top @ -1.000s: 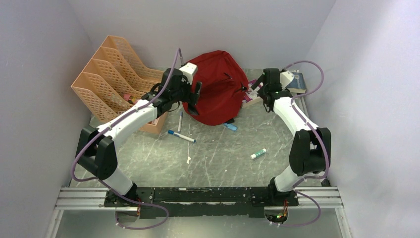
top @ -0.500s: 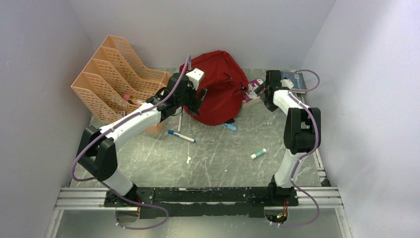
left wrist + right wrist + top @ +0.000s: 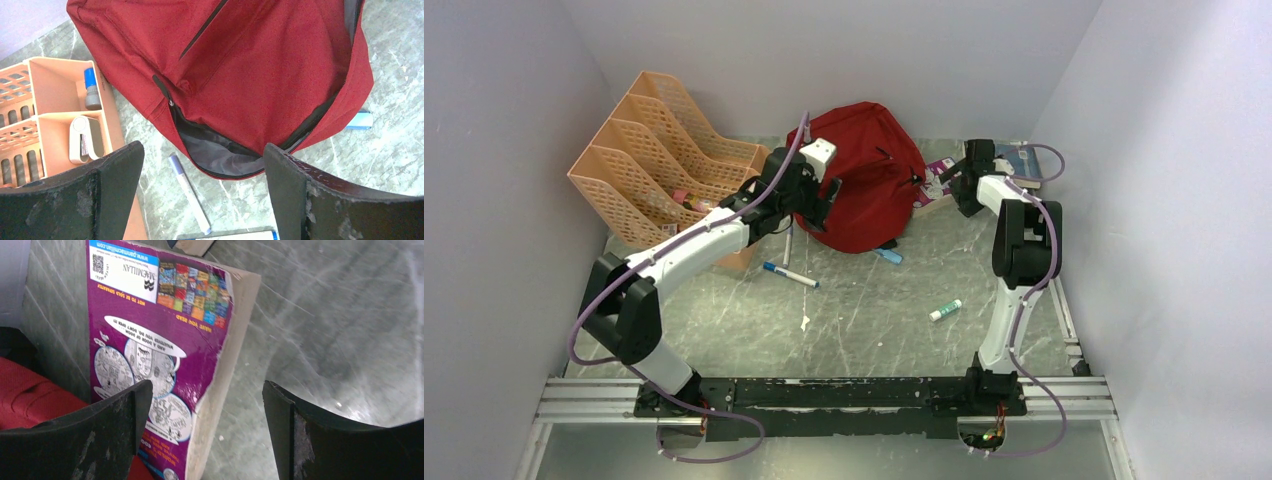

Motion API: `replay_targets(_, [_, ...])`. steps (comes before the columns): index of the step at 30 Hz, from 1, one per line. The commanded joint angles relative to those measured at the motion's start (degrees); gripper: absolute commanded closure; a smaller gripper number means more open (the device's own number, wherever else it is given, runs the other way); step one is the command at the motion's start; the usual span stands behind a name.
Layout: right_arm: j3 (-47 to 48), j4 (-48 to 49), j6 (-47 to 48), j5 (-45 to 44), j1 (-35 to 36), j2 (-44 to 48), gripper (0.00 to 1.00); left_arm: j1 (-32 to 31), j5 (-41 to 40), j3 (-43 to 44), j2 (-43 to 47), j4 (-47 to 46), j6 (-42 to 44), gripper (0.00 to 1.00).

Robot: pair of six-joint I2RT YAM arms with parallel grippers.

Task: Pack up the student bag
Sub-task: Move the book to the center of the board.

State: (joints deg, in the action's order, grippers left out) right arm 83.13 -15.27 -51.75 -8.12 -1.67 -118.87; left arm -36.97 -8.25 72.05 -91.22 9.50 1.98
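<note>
The student bag [image 3: 864, 180] is a dark-red backpack lying at the back middle of the table. In the left wrist view the student bag [image 3: 240, 75] has its zipper open at the near edge, showing grey lining [image 3: 220, 155]. My left gripper [image 3: 819, 205] is open and empty, hovering over that opening [image 3: 205, 200]. My right gripper [image 3: 961, 196] is open and empty at the bag's right side. Its jaws stand either side of the right edge of a purple book [image 3: 160, 340] lying flat, partly under the red fabric.
An orange file organiser [image 3: 659, 150] stands at the back left, with a blue-capped bottle [image 3: 91, 89] and a white stapler-like item [image 3: 85, 140]. Two markers [image 3: 787, 243] [image 3: 790, 274], a light-blue item [image 3: 887, 255] and a glue stick [image 3: 945, 310] lie on the table. A dark blue book [image 3: 1021, 165] lies at the back right.
The right arm has lowered its gripper to the purple book. The left gripper has barely moved.
</note>
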Motion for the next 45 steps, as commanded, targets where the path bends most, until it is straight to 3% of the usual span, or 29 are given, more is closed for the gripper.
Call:
replay_targets(1, [3.53,0.86,-1.20,3.24,-0.68,-3.62,0.17,-0.21,-0.79,-0.31,-1.02,-2.19,0.75,0.07])
replay_targets(6, [3.09,1.96,-2.12,3.77,-0.70,-5.06,0.27,-0.21,-0.30,-0.20,-1.59,-2.20,0.51,0.07])
replay_targets(11, [2.30,1.83,-1.95,3.60,-0.72,-5.61,0.46,-0.19,0.21,-0.11,-1.83,-2.20,0.35,0.07])
replay_targets(14, [0.31,3.04,-1.55,3.19,-0.77,-4.91,0.62,-0.14,0.27,0.06,-2.03,-2.12,0.32,0.07])
replay_targets(18, [-2.27,4.44,-0.45,3.65,-0.81,-4.07,0.92,-0.21,0.14,0.00,-2.03,-2.12,0.35,0.07])
replay_targets(20, [-3.50,4.69,-0.17,4.10,-0.83,-3.30,0.99,-0.21,0.12,-0.07,-2.03,-2.15,0.41,0.07])
replay_targets(33, [-22.24,2.26,-0.67,-1.58,-0.98,15.96,1.00,-0.36,0.67,0.11,-1.70,-2.03,-0.04,0.07])
replay_targets(43, [-37.14,-4.79,-0.99,-11.73,-2.28,39.70,1.00,-1.40,0.42,0.63,-2.11,-1.31,-0.13,0.07])
replay_targets(45, [-38.52,-5.71,0.18,-12.76,-2.60,43.51,0.94,-1.65,0.38,0.71,-2.33,-1.20,-0.04,0.08])
